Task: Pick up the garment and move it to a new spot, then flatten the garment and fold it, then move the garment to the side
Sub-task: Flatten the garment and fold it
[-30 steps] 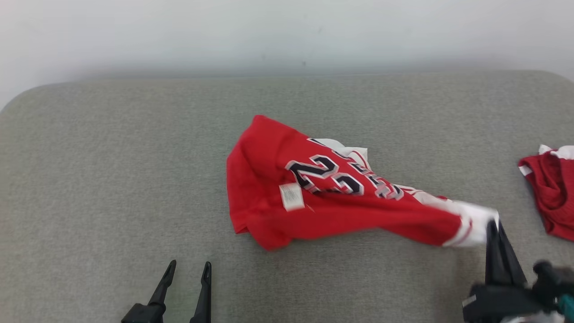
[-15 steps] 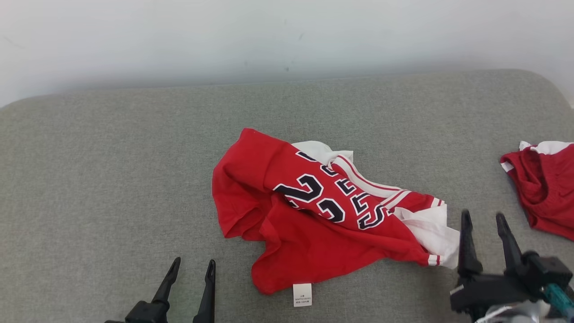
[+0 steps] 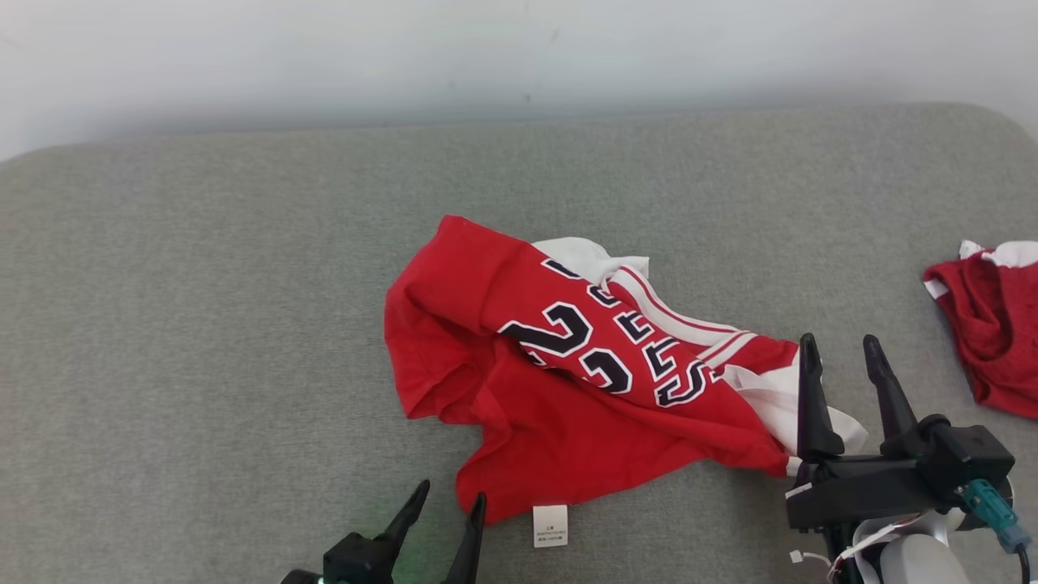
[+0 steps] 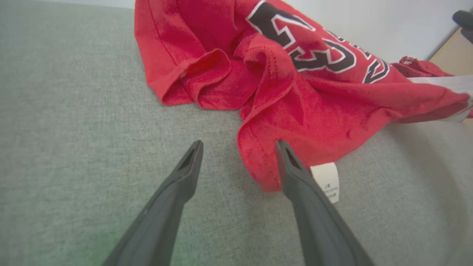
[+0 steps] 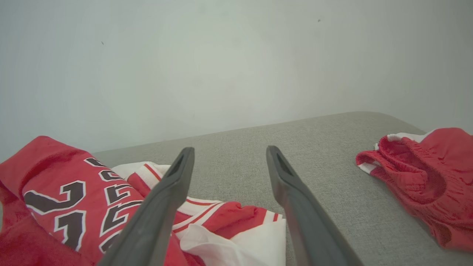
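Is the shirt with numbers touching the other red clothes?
Apart. The head view shows bare grey cushion between the jersey and the darker red garment at the right edge.

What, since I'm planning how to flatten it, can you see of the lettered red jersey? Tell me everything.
The garment is a red, soft-looking jersey with white sleeves, red-and-white striped trim and black, white-outlined numbers. It lies crumpled and folded over itself on the grey fabric surface, a white label poking from its near hem. The open right end effector stands at the sleeve, the open left end effector by the hem; neither grips it.
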Controlling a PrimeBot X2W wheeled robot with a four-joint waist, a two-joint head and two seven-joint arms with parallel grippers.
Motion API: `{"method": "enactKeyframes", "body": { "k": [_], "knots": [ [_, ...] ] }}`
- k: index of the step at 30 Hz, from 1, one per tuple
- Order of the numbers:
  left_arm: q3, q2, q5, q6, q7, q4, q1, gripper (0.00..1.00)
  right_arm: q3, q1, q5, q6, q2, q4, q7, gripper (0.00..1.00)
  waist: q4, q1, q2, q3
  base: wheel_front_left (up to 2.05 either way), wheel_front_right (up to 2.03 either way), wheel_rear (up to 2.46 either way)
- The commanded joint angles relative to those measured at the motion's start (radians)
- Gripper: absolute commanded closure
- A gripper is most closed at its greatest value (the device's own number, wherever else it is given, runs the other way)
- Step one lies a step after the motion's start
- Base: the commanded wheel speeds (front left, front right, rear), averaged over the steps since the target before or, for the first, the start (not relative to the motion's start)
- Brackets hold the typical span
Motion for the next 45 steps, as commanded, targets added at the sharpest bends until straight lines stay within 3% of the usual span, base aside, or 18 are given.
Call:
{"method": "enactKeyframes", "body": {
  "k": [1, 7, 13, 14, 15, 16, 19, 27, 33, 38, 39, 40, 41, 42, 45],
  "knots": [
    [-0.016, 0.003, -0.03, 0.002, -0.003, 0.025, -0.028, 0.0, -0.003, -0.01, 0.003, 0.001, -0.007, 0.001, 0.001, 0.0, -0.019, -0.0001, -0.0001, 0.021, 0.0, 0.0, 0.0],
    [-0.033, 0.004, -0.075, 0.002, -0.003, 0.09, -0.044, 0.0, -0.025, -0.013, 0.003, 0.001, -0.009, -0.003, 0.0, 0.0, -0.038, -0.0001, -0.0001, 0.04, 0.0, 0.0, 0.0],
    [-0.042, 0.003, -0.043, 0.002, 0.001, 0.157, -0.053, 0.0, -0.037, -0.012, -0.011, 0.001, -0.006, -0.007, 0.001, 0.0, -0.039, -0.0001, -0.0001, 0.045, 0.0, 0.0, 0.0],
    [-0.047, 0.003, -0.041, 0.002, 0.002, 0.167, -0.055, 0.51, -0.036, -0.015, -0.011, 0.001, -0.005, -0.006, 0.001, 0.0, -0.037, -0.0001, -0.0001, 0.045, 0.0, 0.0, 0.0],
    [-0.055, 0.003, -0.04, 0.002, 0.002, 0.175, -0.058, 0.83, -0.032, -0.017, -0.01, 0.001, -0.005, -0.004, 0.001, 0.0, -0.036, -0.0001, -0.0001, 0.044, 0.0, 0.0, 0.0],
    [-0.061, 0.002, -0.042, 0.002, 0.003, 0.18, -0.06, 1.0, -0.029, -0.02, -0.01, 0.001, -0.005, -0.003, 0.001, 0.0, -0.035, -0.0001, -0.0001, 0.044, 0.0, 0.0, 0.0],
    [-0.056, 0.003, -0.04, 0.007, 0.003, 0.184, -0.07, 1.0, -0.03, -0.023, -0.01, 0.001, -0.005, 0.001, 0.001, 0.0, -0.027, -0.0001, -0.0001, 0.039, 0.0, 0.0, 0.0],
    [0.168, 0.015, 0.042, 0.097, -0.003, 0.092, -0.035, 1.0, 0.018, -0.004, -0.018, 0.001, -0.008, 0.023, 0.0, 0.0, 0.001, -0.0001, -0.0001, 0.006, 0.0, 0.0, 0.0],
    [0.286, 0.015, 0.095, 0.106, -0.003, 0.078, 0.016, 1.0, 0.111, 0.014, -0.025, 0.001, -0.011, 0.094, 0.001, 0.0, 0.018, -0.0001, -0.0001, -0.014, 0.0, 0.0, 0.0],
    [0.309, 0.006, 0.113, 0.097, -0.003, 0.105, 0.047, 1.0, 0.138, 0.001, -0.013, 0.001, -0.011, 0.162, 0.0, 0.0, 0.026, -0.0001, -0.0001, -0.023, 0.0, 0.0, 0.0],
    [0.309, 0.006, 0.113, 0.095, -0.003, 0.113, 0.05, 0.93, 0.138, -0.003, -0.01, 0.001, -0.009, 0.177, 0.001, 0.0, 0.027, -0.0001, -0.0001, -0.024, 0.0, 0.0, 0.0],
    [0.307, 0.004, 0.116, 0.096, -0.003, 0.118, 0.051, 0.6, 0.141, -0.01, -0.012, 0.001, -0.007, 0.191, 0.001, 0.0, 0.029, -0.0001, -0.0001, -0.025, 0.0, 0.0, 0.0],
    [0.304, 0.003, 0.119, 0.097, -0.003, 0.12, 0.051, 0.2, 0.144, -0.018, -0.016, 0.001, -0.005, 0.204, 0.0, 0.0, 0.031, -0.0001, -0.0001, -0.026, 0.0, 0.0, 0.0],
    [0.302, 0.003, 0.118, 0.099, -0.003, 0.127, 0.053, 0.0, 0.147, -0.028, -0.017, 0.001, -0.004, 0.214, 0.0, 0.0, 0.033, -0.0001, -0.0001, -0.026, 0.0, 0.0, 0.0],
    [0.278, 0.002, 0.098, 0.103, -0.003, 0.129, 0.051, 0.0, 0.159, -0.05, -0.012, 0.001, 0.0, 0.252, 0.0, 0.0, 0.04, -0.0001, -0.0001, -0.027, 0.0, 0.0, 0.0]
  ]
}}
